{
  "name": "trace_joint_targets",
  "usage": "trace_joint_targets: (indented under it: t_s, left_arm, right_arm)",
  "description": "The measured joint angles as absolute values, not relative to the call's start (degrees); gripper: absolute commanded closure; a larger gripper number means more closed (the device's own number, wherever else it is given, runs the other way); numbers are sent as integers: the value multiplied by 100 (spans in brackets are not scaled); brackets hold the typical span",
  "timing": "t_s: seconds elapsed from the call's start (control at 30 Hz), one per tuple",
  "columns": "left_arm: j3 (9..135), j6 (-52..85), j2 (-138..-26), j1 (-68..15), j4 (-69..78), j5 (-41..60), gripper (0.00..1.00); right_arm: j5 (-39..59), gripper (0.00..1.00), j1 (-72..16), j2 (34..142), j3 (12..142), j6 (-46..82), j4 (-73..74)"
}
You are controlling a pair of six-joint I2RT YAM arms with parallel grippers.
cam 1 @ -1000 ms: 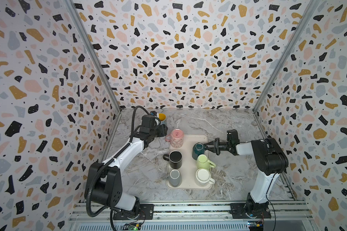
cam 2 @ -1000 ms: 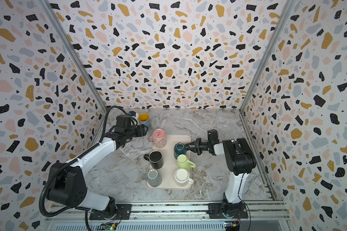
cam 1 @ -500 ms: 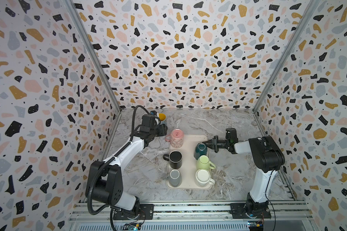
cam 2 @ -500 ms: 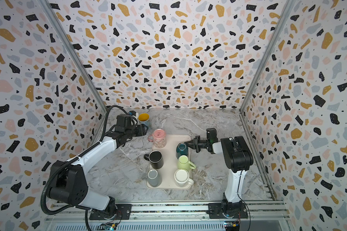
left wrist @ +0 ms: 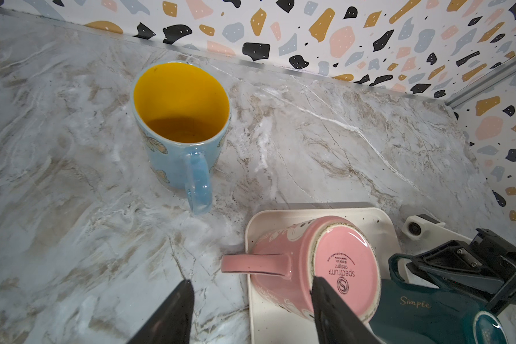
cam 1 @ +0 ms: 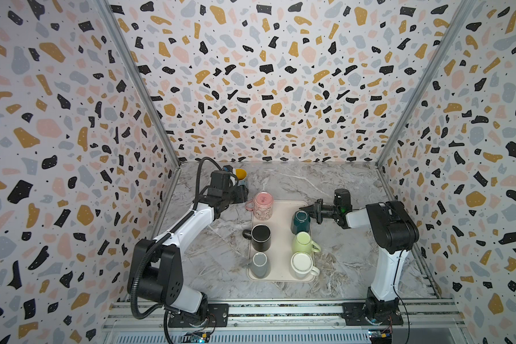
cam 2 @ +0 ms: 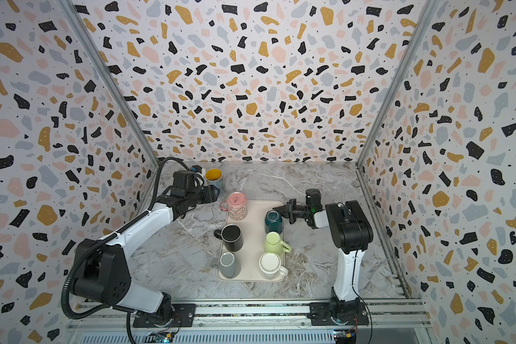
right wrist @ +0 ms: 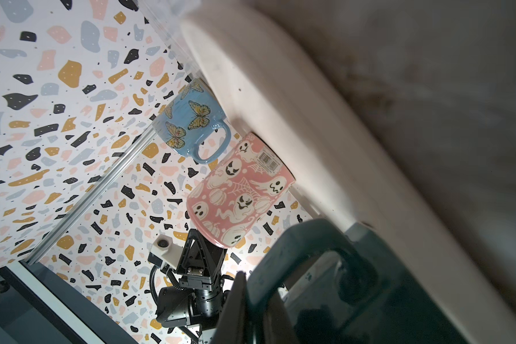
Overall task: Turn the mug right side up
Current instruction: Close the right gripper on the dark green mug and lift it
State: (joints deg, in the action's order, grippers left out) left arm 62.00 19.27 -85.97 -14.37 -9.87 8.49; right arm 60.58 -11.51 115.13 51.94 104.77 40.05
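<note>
The right tool (cam 1: 312, 208) has pressed its jaws together over the last second. They now pinch the handle (right wrist: 304, 238) of the dark teal mug (cam 1: 300, 222), as the right wrist view shows. By my judgement the grasp is made, so lifting and flipping come next. The mug stands at the far right of the tray (cam 1: 280, 214) on the worktop (cam 1: 221, 253), base up and mouth down. Its long axis is about upright, and the handle points to the back. The left tool (left wrist: 252, 281) hangs spread and empty beside the pink mug (left wrist: 340, 268), at the tray's far left.
</note>
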Motion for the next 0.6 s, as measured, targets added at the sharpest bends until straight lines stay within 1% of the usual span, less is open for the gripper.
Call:
trace_joint_targets:
  t_s: [0.3,0.6]
  left_arm:
    - [6344,1911,-8597,-1426,-1028,851,37]
    - [6525,1909,-8595,-1426,-1037,860,37]
  right_arm:
    - [5747,100,-1151,11502,5249,10425,4558]
    - [5553,100,-1157,11153,5441,9839,4637]
